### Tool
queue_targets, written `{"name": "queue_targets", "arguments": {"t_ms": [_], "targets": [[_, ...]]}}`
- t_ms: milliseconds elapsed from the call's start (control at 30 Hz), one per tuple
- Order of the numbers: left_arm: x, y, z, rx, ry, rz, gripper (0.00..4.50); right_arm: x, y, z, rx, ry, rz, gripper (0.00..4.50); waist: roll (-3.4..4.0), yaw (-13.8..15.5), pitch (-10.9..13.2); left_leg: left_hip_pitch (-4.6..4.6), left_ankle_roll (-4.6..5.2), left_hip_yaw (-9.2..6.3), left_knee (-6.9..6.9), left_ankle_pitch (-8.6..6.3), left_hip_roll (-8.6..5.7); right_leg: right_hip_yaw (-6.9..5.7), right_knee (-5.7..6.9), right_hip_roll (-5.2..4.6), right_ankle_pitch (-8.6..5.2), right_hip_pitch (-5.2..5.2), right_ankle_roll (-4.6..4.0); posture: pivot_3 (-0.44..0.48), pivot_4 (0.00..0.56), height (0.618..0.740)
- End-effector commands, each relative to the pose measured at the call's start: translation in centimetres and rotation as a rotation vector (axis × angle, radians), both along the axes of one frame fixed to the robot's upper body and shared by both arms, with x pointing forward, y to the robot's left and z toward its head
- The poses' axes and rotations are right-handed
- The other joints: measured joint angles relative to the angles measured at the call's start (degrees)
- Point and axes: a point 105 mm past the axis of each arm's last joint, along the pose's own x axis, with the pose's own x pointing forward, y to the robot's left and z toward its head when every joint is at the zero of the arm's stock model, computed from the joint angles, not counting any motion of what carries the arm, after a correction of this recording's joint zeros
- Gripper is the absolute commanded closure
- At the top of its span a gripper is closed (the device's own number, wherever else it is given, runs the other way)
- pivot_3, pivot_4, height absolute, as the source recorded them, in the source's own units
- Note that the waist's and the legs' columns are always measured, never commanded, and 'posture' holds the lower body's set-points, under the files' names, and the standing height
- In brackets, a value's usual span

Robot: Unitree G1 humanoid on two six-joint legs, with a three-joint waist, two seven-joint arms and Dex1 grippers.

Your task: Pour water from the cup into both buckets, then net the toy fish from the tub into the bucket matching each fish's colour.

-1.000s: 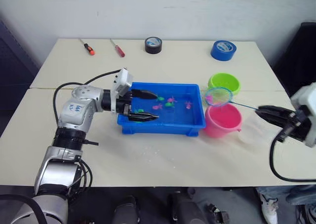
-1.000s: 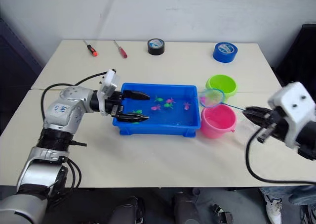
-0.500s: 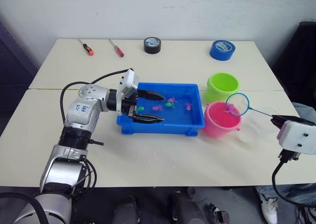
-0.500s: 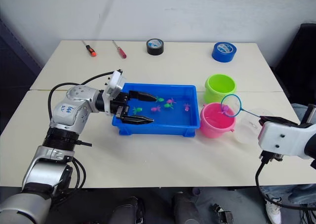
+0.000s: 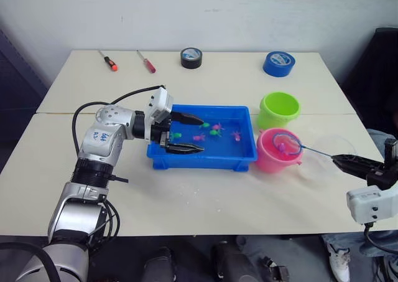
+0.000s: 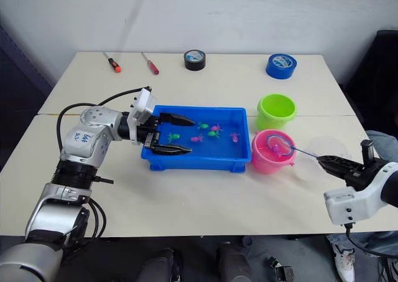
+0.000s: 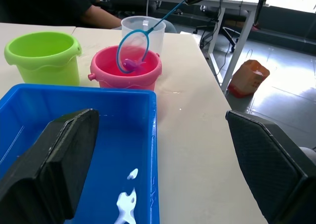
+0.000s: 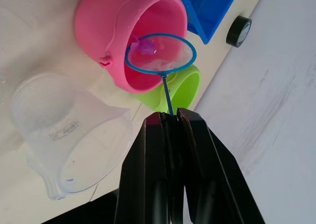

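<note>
With net (image 5: 286, 142) now lowered from above the rim into pink bucket (image 5: 268, 160) near table's right edge, pink fish (image 8: 146, 46) aboard, right gripper (image 8: 169, 116) clamped on handle, left gripper (image 5: 183, 132) spread wide over tub (image 5: 205, 160): tip out next.

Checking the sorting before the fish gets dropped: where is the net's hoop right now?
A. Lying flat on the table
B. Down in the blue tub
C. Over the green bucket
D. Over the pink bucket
D: the net, held by the right hand, has its hoop over the pink bucket with a pink fish in the mesh.
</note>
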Motion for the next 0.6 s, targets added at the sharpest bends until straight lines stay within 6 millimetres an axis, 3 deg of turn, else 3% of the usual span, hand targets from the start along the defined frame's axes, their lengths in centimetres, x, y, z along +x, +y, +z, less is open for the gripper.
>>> {"name": "queue_targets", "arguments": {"t_ms": [33, 100, 233, 367, 500, 600], "targets": [[0.1, 0.0, 1.3, -0.005, -0.063, -0.003, 0.02, 0.5, 0.0, 1.6, -0.022, -0.054, 0.008, 4.5, 0.0, -0.13, 0.0, 0.18, -0.01, -0.01, -0.09, 0.0, 0.01, 0.0, -0.1, 0.01, 0.0, 0.19, 0.0, 0.0, 0.15, 0.74], [0.2, 0.0, 1.2, 0.0, -0.07, 0.001, 0.02, 1.1, -0.6, 2.5, -0.046, -0.094, -0.012, 4.5, 0.0, -0.15, 0.0, 0.37, -0.01, 0.01, -0.19, -0.01, 0.0, 0.0, -0.21, -0.01, 0.0, 0.4, 0.0, 0.0, 0.15, 0.74], [0.2, 0.0, 1.1, 0.001, -0.078, 0.005, 0.02, 0.4, 0.8, 0.8, -0.032, -0.003, 0.068, 4.5, -0.01, -0.01, 0.01, 0.81, -0.02, 0.1, -0.58, 0.0, 0.0, 0.05, -0.5, -0.02, 0.0, 0.8, -0.01, 0.0, 0.15, 0.74], [0.2, 0.1, 0.9, 0.0, -0.08, 0.011, 0.02, 1.7, -0.7, 2.6, -0.015, -0.082, -0.014, 4.5, -0.01, 0.01, 0.01, 0.81, -0.01, 0.2, -0.62, 0.0, -0.03, 0.12, -0.57, -0.08, 0.0, 0.78, 0.01, 0.0, 0.15, 0.74], [0.2, 0.4, 0.9, 0.002, -0.086, 0.023, 0.02, 1.7, -0.3, 2.2, -0.021, -0.058, 0.021, 4.5, 0.0, -0.08, 0.01, 0.92, -0.01, 0.3, -0.62, -0.01, -0.01, 0.19, -0.55, -0.07, 0.02, 0.81, 0.04, 0.0, 0.15, 0.74], [0.3, 0.5, 0.9, 0.001, -0.087, 0.03, 0.02, 2.1, -0.3, 3.1, 0.025, -0.087, 0.011, 4.5, 0.0, -0.2, 0.01, 0.94, -0.01, 0.35, -0.65, 0.0, 0.0, 0.24, -0.54, -0.05, 0.02, 0.8, 0.04, 0.0, 0.15, 0.74]]}}
